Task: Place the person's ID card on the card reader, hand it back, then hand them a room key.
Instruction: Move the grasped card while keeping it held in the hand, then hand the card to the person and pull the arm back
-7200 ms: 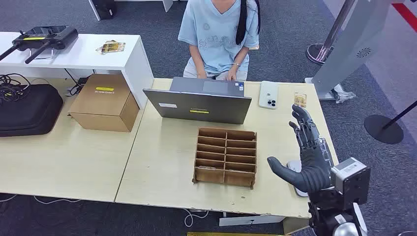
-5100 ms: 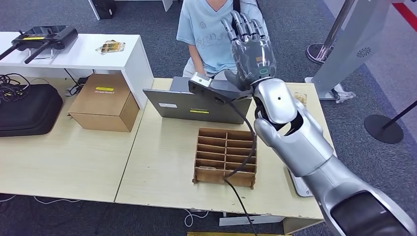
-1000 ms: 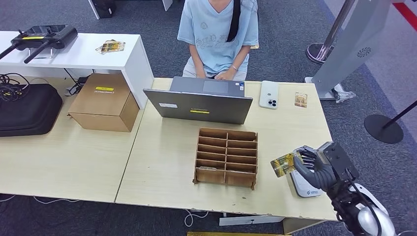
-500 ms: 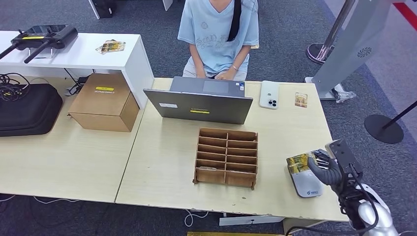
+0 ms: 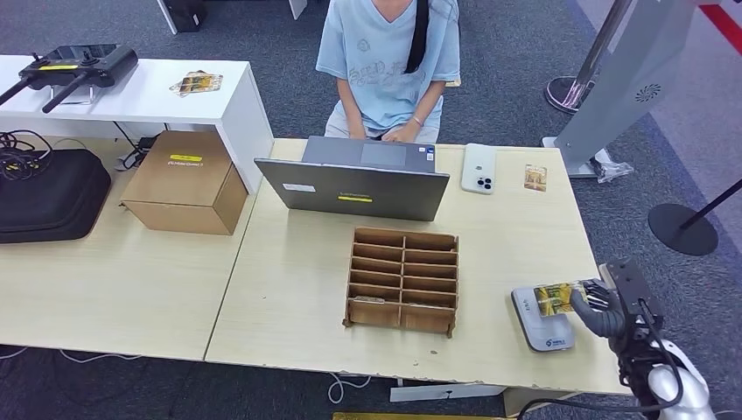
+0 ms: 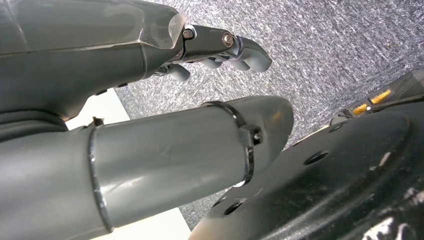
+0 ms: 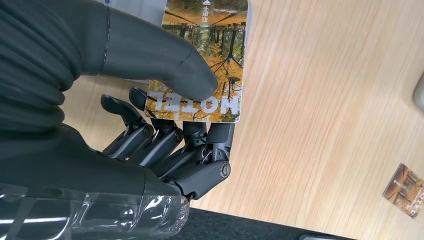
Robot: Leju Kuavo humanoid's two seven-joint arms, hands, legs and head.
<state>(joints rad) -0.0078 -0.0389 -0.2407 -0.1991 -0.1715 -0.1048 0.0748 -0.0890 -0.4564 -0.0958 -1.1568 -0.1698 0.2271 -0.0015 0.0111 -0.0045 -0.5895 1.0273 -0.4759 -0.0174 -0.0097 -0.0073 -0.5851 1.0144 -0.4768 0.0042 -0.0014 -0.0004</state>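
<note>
My right hand pinches a yellow picture card marked HOTEL between thumb and fingers, low over the grey card reader at the desk's near right corner. In the right wrist view the thumb presses on the card and the fingers curl beneath it. A second similar card lies at the far right of the desk, also seen in the right wrist view. My left hand hangs over carpet with its fingers open, holding nothing. A person sits behind the laptop.
A wooden slotted card rack stands mid-desk, left of the reader. A grey laptop and a white phone lie at the far side. A cardboard box and black case sit on the left table.
My right hand has come down, closed on the card and brought it over the card reader. The person and desk items have stayed put.
</note>
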